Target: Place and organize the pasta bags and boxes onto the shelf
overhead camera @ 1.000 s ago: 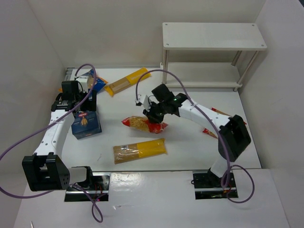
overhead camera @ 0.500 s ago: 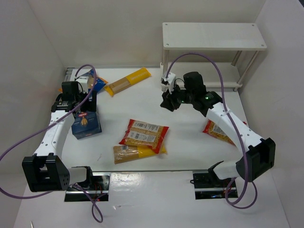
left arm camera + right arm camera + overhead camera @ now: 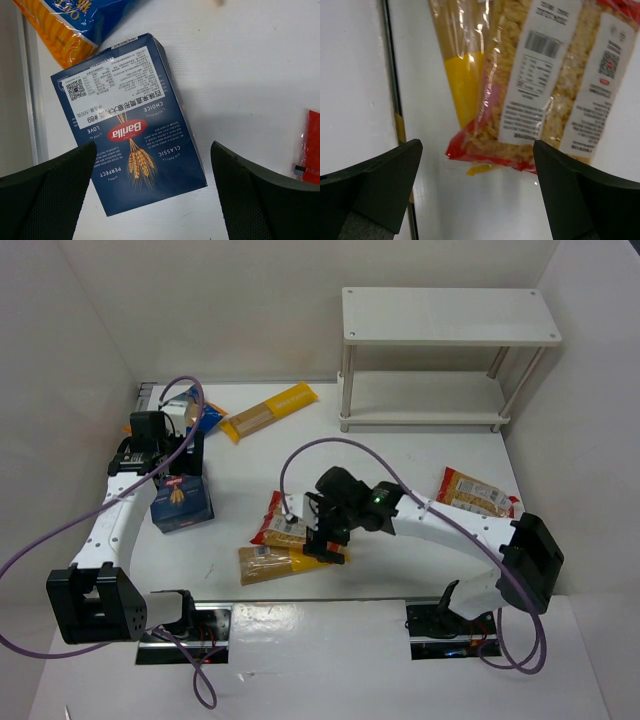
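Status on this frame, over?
Left gripper open above Barilla box. Right gripper open above red-edged pasta bag. Bag lies partly on a spaghetti pack. No pasta seen on shelf.

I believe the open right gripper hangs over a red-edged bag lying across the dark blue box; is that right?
Not quite: the right wrist view shows the red-edged bag under the open right gripper lying across a yellow spaghetti pack, not the dark blue box.
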Tool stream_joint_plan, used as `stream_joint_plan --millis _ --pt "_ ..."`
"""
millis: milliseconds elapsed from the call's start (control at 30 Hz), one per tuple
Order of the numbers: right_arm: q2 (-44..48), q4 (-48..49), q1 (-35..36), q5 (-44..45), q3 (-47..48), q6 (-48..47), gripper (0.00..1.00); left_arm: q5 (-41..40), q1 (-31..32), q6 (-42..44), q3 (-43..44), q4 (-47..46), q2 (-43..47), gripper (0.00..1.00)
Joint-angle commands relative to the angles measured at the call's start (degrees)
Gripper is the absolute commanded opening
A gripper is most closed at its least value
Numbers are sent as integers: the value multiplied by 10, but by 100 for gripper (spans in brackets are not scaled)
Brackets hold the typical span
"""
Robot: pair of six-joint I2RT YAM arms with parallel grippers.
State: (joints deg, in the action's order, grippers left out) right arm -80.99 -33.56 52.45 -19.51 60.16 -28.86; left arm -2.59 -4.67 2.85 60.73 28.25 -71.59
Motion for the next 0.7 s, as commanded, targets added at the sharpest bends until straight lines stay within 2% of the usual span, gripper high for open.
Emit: stream_joint_plan --millis 0,233,500,667 --pt "0 23 48 60 5 7 100 -5 3 5 -4 -16 4 100" --pt "-30 78 92 158 5 13 100 -11 3 5 -10 -16 -7 100" --pt "-97 139 92 226 5 20 100 -11 3 5 -10 -16 -12 100" --pt "-115 188 92 303 5 25 100 -11 3 5 -10 -16 -7 100"
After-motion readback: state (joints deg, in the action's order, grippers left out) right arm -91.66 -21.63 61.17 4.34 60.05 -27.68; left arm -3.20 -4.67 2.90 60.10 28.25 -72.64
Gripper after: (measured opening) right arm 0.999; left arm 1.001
